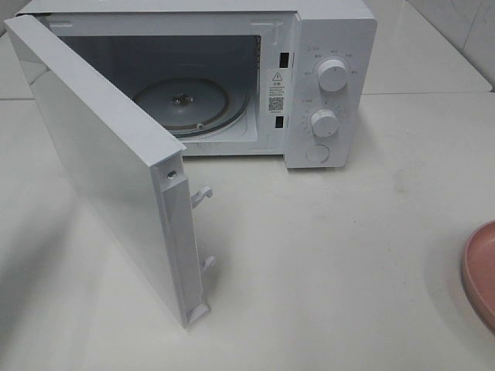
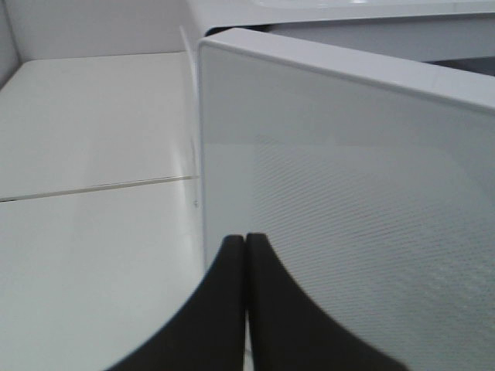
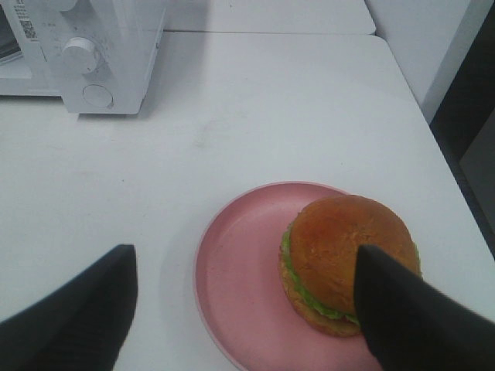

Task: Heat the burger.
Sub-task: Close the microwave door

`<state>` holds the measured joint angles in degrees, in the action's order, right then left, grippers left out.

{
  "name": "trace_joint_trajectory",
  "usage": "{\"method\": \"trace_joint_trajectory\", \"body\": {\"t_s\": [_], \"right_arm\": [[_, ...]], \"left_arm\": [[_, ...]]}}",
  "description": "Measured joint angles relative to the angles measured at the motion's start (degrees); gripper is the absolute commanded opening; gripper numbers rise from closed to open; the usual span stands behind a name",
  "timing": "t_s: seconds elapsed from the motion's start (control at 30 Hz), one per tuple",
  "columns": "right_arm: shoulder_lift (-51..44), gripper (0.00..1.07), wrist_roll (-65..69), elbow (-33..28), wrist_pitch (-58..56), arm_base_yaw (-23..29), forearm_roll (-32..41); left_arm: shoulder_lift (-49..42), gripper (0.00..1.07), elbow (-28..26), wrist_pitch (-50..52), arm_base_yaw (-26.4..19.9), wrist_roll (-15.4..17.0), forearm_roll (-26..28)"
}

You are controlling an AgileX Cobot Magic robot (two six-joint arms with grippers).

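The burger (image 3: 340, 255), with a golden-brown bun and green lettuce, sits on a pink plate (image 3: 236, 297) in the right wrist view. My right gripper (image 3: 244, 255) hovers open above the plate, holding nothing. One of its fingers (image 3: 410, 317) overlaps the burger's edge in that view. My left gripper (image 2: 246, 243) is shut and empty, close to the outer face of the microwave door (image 2: 348, 216). Neither gripper shows in the exterior view, and the burger is out of frame there. The white microwave (image 1: 325, 77) stands with its door (image 1: 100, 162) swung wide open and its glass turntable (image 1: 182, 100) bare.
The plate's rim (image 1: 481, 270) pokes in at the right edge of the white table (image 1: 332, 255). The open door juts forward on the left, with its latch hooks (image 1: 203, 195) sticking out. Two knobs (image 1: 332, 75) and a button are on the microwave's right panel. The table edge (image 3: 433, 139) is near the plate.
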<state>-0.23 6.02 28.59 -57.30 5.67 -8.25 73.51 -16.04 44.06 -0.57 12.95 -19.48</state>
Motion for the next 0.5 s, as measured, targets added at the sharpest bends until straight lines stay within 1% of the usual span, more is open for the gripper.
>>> {"method": "trace_joint_trajectory", "body": {"t_s": [0.03, 0.07, 0.13, 0.17, 0.2, 0.23, 0.27, 0.33, 0.43, 0.47, 0.5], "right_arm": [[0.0, 0.75, 0.0, 0.0, 0.0, 0.0, 0.0], [0.0, 0.75, 0.0, 0.0, 0.0, 0.0, 0.0], [0.0, 0.75, 0.0, 0.0, 0.0, 0.0, 0.0], [0.0, 0.75, 0.0, 0.0, 0.0, 0.0, 0.0], [0.0, 0.75, 0.0, 0.0, 0.0, 0.0, 0.0], [0.0, 0.75, 0.0, 0.0, 0.0, 0.0, 0.0], [0.0, 0.75, 0.0, 0.0, 0.0, 0.0, 0.0], [0.0, 0.75, 0.0, 0.0, 0.0, 0.0, 0.0], [0.0, 0.75, 0.0, 0.0, 0.0, 0.0, 0.0], [0.0, 0.75, 0.0, 0.0, 0.0, 0.0, 0.0], [0.0, 0.75, 0.0, 0.0, 0.0, 0.0, 0.0]], "left_arm": [[2.12, 0.0, 0.0, 2.75, 1.15, 1.26, -0.8], [2.12, 0.0, 0.0, 2.75, 1.15, 1.26, -0.8], [5.1, 0.0, 0.0, 4.87, 4.35, 0.97, 0.17], [5.1, 0.0, 0.0, 4.87, 4.35, 0.97, 0.17], [6.65, 0.0, 0.0, 5.44, 7.39, -0.92, 2.41], [7.45, 0.0, -0.06, 5.61, 9.05, -1.89, 3.72], [7.45, 0.0, -0.06, 5.61, 9.05, -1.89, 3.72], [10.03, 0.0, -1.03, 5.73, 15.3, -5.27, 11.29], [10.49, 0.0, -1.38, 5.84, 16.56, -5.79, 12.83], [11.75, 0.0, -2.29, 5.9, 19.54, -7.39, 16.39], [12.2, 0.0, -2.75, 5.96, 20.91, -8.31, 17.76]]}}
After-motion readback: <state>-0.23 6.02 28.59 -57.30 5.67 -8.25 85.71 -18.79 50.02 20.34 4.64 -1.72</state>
